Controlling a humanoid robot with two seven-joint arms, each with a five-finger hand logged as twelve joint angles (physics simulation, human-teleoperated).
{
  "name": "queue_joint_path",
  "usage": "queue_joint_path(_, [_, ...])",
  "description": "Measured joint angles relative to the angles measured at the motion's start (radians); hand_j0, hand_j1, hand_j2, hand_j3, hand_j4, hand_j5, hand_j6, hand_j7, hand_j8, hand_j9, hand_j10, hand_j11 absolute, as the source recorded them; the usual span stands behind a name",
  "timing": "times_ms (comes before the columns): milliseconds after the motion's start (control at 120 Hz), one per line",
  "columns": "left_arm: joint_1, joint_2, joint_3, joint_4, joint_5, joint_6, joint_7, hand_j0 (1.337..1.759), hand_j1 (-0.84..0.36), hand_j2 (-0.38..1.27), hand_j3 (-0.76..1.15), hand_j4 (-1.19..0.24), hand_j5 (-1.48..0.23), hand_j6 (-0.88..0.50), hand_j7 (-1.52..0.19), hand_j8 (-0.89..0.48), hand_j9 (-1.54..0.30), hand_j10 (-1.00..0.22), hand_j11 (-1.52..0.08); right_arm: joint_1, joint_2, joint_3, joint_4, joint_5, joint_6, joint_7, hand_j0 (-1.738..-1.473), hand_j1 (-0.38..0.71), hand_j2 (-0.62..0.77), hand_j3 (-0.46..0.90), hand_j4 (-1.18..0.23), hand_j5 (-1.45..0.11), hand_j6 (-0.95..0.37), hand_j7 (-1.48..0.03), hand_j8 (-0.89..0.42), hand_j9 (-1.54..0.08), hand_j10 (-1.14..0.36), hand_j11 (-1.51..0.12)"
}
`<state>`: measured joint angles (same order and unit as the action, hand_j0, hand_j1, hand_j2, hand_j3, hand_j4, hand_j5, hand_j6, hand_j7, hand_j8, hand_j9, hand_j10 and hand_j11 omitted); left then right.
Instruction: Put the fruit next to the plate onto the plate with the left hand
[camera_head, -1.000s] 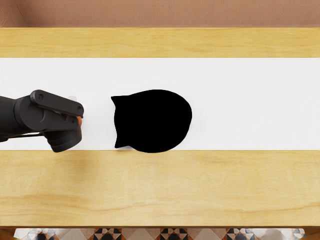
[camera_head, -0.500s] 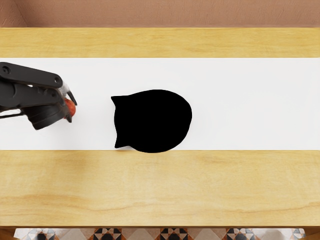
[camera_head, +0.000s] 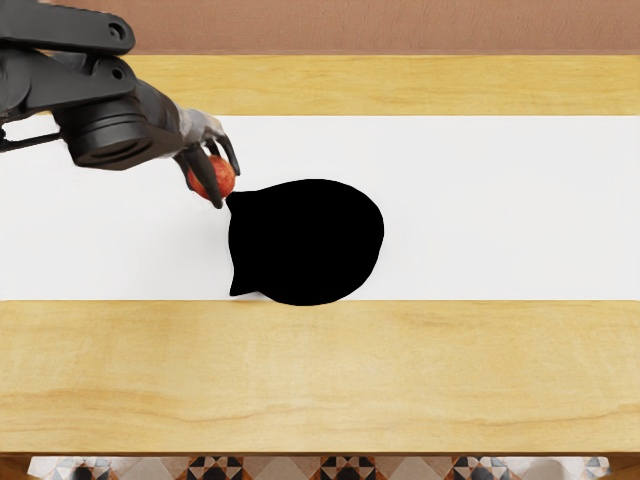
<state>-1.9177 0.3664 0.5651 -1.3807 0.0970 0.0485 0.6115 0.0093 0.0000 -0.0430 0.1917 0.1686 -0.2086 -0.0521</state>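
Note:
A small red-orange fruit (camera_head: 219, 175) hangs above the white runner, just left of the upper left ear of the plate. My left hand (camera_head: 208, 163) is shut on it, dark fingers curled over its top and sides; its arm comes in from the upper left. The plate (camera_head: 305, 242) is a flat black cat-head shape with two pointed ears on its left side, lying in the middle of the runner with nothing on it. The right hand does not show.
A white runner (camera_head: 500, 200) crosses the wooden table (camera_head: 320, 370) from side to side. A brown wall strip lies beyond the far edge, patterned floor below the near edge.
The left hand closed on the fruit at the left of the runner, lifted it and carried it up and to the right, to the plate's left edge.

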Motion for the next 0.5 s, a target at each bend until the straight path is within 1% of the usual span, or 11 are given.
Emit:
queue_joint_path(25, [-0.002, -0.017, -0.005, 0.001, -0.010, -0.007, 0.000, 1.637, -0.48, 0.44, 0.00, -0.34, -1.21, -0.12, -1.14, -0.15, -1.16, -0.56, -1.19, 0.000, 0.000, 0.000, 0.000, 0.000, 0.000, 0.000, -1.658, -0.31, -0.01, 0.00, -0.04, -0.05, -0.04, -0.05, -0.04, -0.05, -0.04, -0.05])
queue_joint_path(92, [-0.010, -0.071, -0.019, 0.007, -0.033, -0.018, 0.000, 1.638, -0.46, 0.36, 0.00, -0.35, -1.21, -0.13, -1.14, -0.16, -1.16, -0.56, -1.19, 0.000, 0.000, 0.000, 0.000, 0.000, 0.000, 0.000, -1.658, -0.31, -0.01, 0.00, -0.04, -0.05, -0.04, -0.05, -0.04, -0.05, -0.04, -0.05])
queue_joint_path(125, [-0.013, -0.080, -0.024, 0.013, -0.045, -0.022, 0.000, 1.638, -0.44, 0.33, 0.00, -0.36, -1.21, -0.14, -1.15, -0.17, -1.16, -0.57, -1.19, 0.000, 0.000, 0.000, 0.000, 0.000, 0.000, 0.000, -1.658, -0.31, -0.01, 0.00, -0.04, -0.05, -0.04, -0.05, -0.04, -0.05, -0.04, -0.05])
queue_joint_path(167, [-0.008, -0.139, -0.029, 0.025, -0.050, -0.022, 0.000, 1.638, -0.42, 0.30, 0.00, -0.39, -1.19, -0.16, -1.14, -0.19, -1.16, -0.59, -1.19, 0.000, 0.000, 0.000, 0.000, 0.000, 0.000, 0.000, -1.658, -0.31, -0.01, 0.00, -0.04, -0.05, -0.04, -0.05, -0.04, -0.05, -0.04, -0.05])
queue_joint_path(183, [-0.003, -0.156, -0.032, 0.031, -0.055, -0.023, 0.000, 1.638, -0.41, 0.29, 0.00, -0.39, -1.20, -0.17, -1.15, -0.18, -1.16, -0.59, -1.19, 0.000, 0.000, 0.000, 0.000, 0.000, 0.000, 0.000, -1.658, -0.31, -0.01, 0.00, -0.04, -0.05, -0.04, -0.05, -0.04, -0.05, -0.04, -0.05])
queue_joint_path(267, [0.003, -0.220, -0.041, 0.067, -0.073, -0.023, -0.001, 1.639, -0.38, 0.26, 0.00, -0.40, -1.20, -0.18, -1.16, -0.19, -1.17, -0.61, -1.19, 0.000, 0.000, 0.000, 0.000, 0.000, 0.000, 0.000, -1.658, -0.31, -0.01, 0.00, -0.04, -0.05, -0.04, -0.05, -0.04, -0.05, -0.04, -0.05])
queue_joint_path(358, [0.016, -0.268, -0.044, 0.112, -0.079, -0.018, -0.001, 1.639, -0.36, 0.22, 0.00, -0.43, -1.18, -0.22, -1.18, -0.21, -1.18, -0.63, -1.20, 0.001, 0.000, 0.000, 0.000, 0.000, 0.000, 0.000, -1.658, -0.31, -0.01, 0.00, -0.04, -0.05, -0.04, -0.05, -0.04, -0.05, -0.04, -0.05])
queue_joint_path(442, [0.034, -0.294, -0.041, 0.154, -0.079, -0.015, 0.000, 1.639, -0.32, 0.21, 0.00, -0.46, -1.20, -0.21, -1.18, -0.23, -1.18, -0.64, -1.20, 0.001, 0.000, 0.000, 0.000, 0.000, 0.000, 0.000, -1.658, -0.31, -0.01, 0.00, -0.04, -0.05, -0.04, -0.05, -0.04, -0.05, -0.04, -0.05])
queue_joint_path(467, [0.038, -0.299, -0.040, 0.164, -0.076, -0.014, 0.001, 1.639, -0.31, 0.20, 0.00, -0.47, -1.20, -0.22, -1.17, -0.25, -1.18, -0.65, -1.19, 0.001, 0.000, 0.000, 0.000, 0.000, 0.000, 0.000, -1.658, -0.31, -0.01, 0.00, -0.04, -0.05, -0.04, -0.05, -0.04, -0.05, -0.04, -0.05])
queue_joint_path(475, [0.039, -0.299, -0.040, 0.168, -0.076, -0.014, 0.001, 1.639, -0.30, 0.16, 0.00, -0.47, -1.20, -0.22, -1.17, -0.25, -1.18, -0.65, -1.19, 0.001, 0.000, 0.000, 0.000, 0.000, 0.000, 0.000, -1.658, -0.31, -0.01, 0.00, -0.04, -0.05, -0.04, -0.05, -0.04, -0.05, -0.04, -0.05])
queue_joint_path(500, [0.045, -0.300, -0.039, 0.178, -0.074, -0.012, 0.001, 1.640, -0.29, 0.19, 0.00, -0.49, -1.20, -0.23, -1.16, -0.26, -1.18, -0.67, -1.19, 0.001, 0.000, 0.000, 0.000, 0.000, 0.000, 0.000, -1.658, -0.31, -0.01, 0.00, -0.04, -0.05, -0.04, -0.05, -0.04, -0.05, -0.04, -0.05])
